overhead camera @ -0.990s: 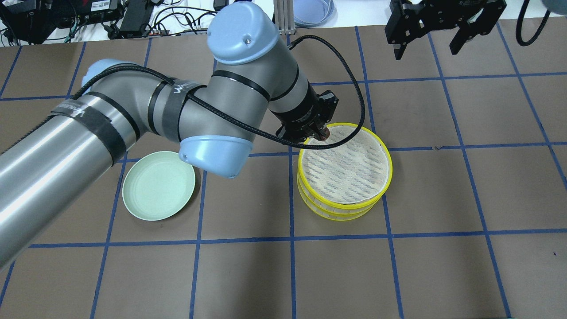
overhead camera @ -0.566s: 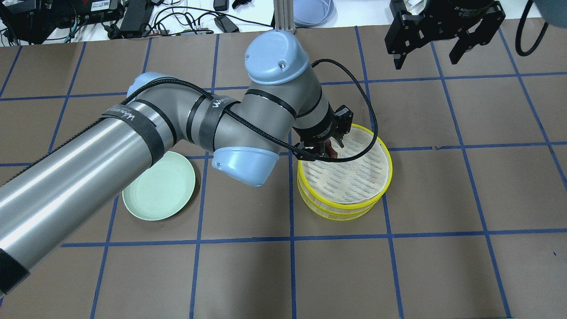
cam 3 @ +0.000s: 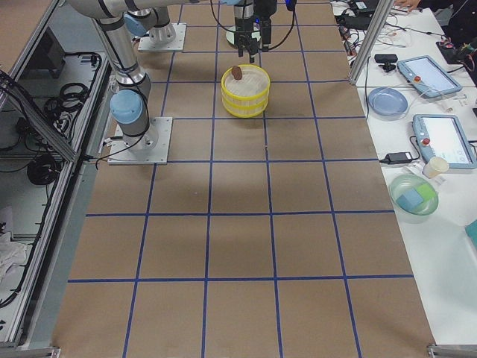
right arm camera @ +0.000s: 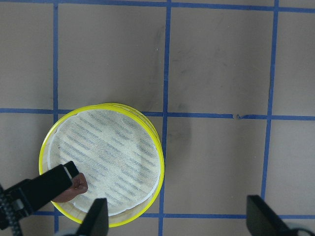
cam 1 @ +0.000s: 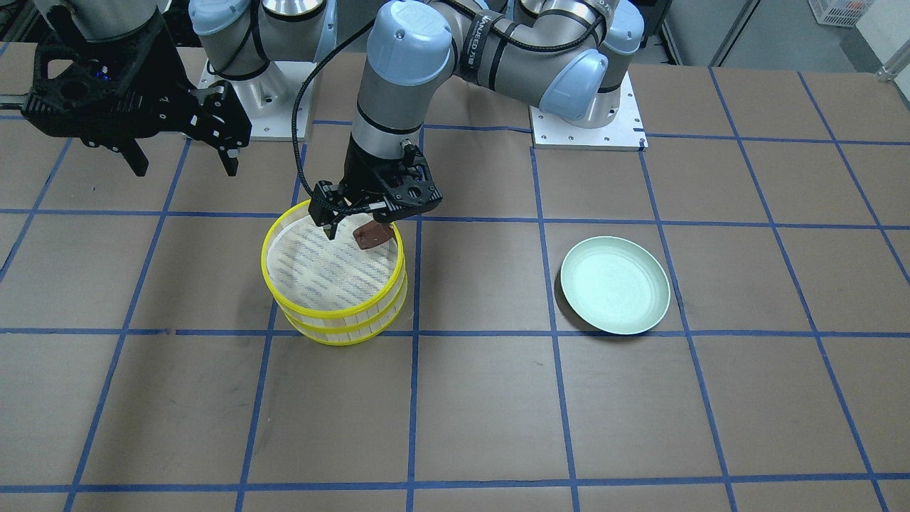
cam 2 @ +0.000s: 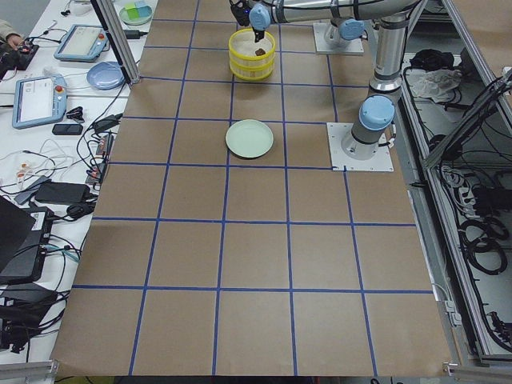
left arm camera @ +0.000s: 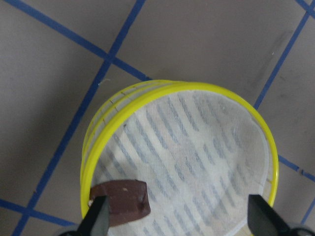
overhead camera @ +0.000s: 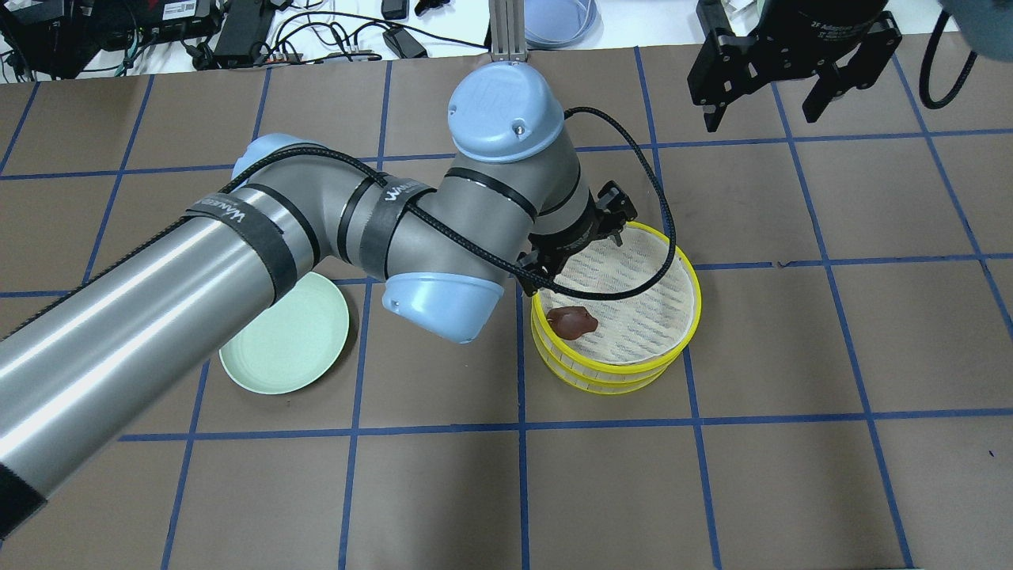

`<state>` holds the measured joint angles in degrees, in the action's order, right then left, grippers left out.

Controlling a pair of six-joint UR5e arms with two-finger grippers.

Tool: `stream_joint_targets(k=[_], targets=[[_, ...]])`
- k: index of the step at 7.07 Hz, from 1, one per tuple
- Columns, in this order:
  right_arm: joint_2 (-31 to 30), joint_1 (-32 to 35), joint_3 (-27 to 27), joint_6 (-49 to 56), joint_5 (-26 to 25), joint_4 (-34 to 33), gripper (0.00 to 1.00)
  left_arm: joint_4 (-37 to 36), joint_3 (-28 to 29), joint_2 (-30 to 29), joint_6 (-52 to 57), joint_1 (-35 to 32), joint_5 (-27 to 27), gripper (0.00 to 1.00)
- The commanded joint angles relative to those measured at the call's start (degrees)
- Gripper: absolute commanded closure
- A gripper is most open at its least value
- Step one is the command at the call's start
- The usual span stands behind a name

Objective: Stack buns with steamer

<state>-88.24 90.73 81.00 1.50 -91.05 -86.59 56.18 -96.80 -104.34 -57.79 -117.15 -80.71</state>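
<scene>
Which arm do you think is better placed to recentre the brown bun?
Left: the left gripper, open, hangs just above the steamer, near the brown bun; the right gripper hangs well aside.

Stretches the left arm [overhead camera: 158,277] in from the lower left of the overhead frame to its centre, elbow folded and wrist turned downward, with the left claw [left arm camera: 179,220] pointing down and its fingers spread wide. Hangs the right claw [overhead camera: 760,115] raised at the upper right of that frame, fingers likewise apart.
</scene>
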Motion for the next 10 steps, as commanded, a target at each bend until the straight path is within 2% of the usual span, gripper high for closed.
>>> stream_joint_targets(k=[1, 2, 3, 4, 6, 7, 10], targets=[[0.0, 0.0, 0.0, 0.0, 0.1, 0.0, 0.00, 3.6, -0.1, 3.6, 11.1, 5.8, -3.4, 0.01], [0.0, 0.1, 0.0, 0.0, 0.1, 0.0, 0.00, 6.3, 0.0, 6.4, 21.4, 9.0, -8.8, 0.01], [0.0, 0.1, 0.1, 0.1, 0.0, 0.0, 0.00, 13.1, 0.7, 9.7, 31.5, 13.1, -13.2, 0.00], [0.0, 0.1, 0.0, 0.2, 0.0, -0.1, 0.00, 17.6, 1.6, 13.2, 37.7, 17.1, -14.8, 0.00], [0.0, 0.0, 0.0, 0.4, 0.0, -0.1, 0.00, 34.1, 10.3, 18.1, 48.3, 26.9, -14.8, 0.00], [0.0, 0.0, 0.1, 0.5, -0.1, -0.1, 0.00, 37.6, 12.9, 18.9, 48.5, 29.5, -14.6, 0.00], [0.0, 0.0, 0.0, 0.6, 0.0, -0.1, 0.00, 37.1, 14.4, 18.9, 47.8, 32.3, -14.8, 0.00]])
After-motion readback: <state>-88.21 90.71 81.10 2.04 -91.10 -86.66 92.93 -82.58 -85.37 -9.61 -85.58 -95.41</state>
